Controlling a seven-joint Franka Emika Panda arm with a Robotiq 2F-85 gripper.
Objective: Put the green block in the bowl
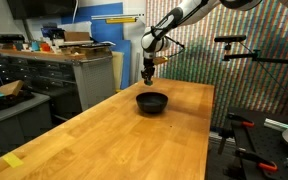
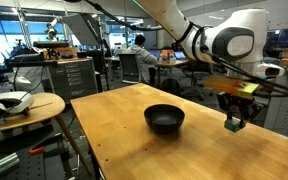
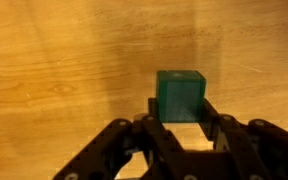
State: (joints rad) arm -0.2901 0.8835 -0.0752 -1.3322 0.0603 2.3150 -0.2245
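Note:
The green block (image 3: 180,95) is a small cube held between my gripper's (image 3: 180,108) two black fingers in the wrist view. In both exterior views the gripper (image 1: 149,79) (image 2: 234,118) hangs just above the wooden table, with the green block (image 2: 233,124) at its tips. The black bowl (image 1: 152,102) (image 2: 165,119) stands empty on the table, a short way from the gripper. The bowl is out of the wrist view.
The long wooden table (image 1: 134,140) (image 2: 134,150) reaches toward the cameras. A workbench with drawers (image 1: 64,75) stands beside it. A round side table (image 2: 24,108) holds items. A camera stand (image 1: 244,55) stands past the table's edge.

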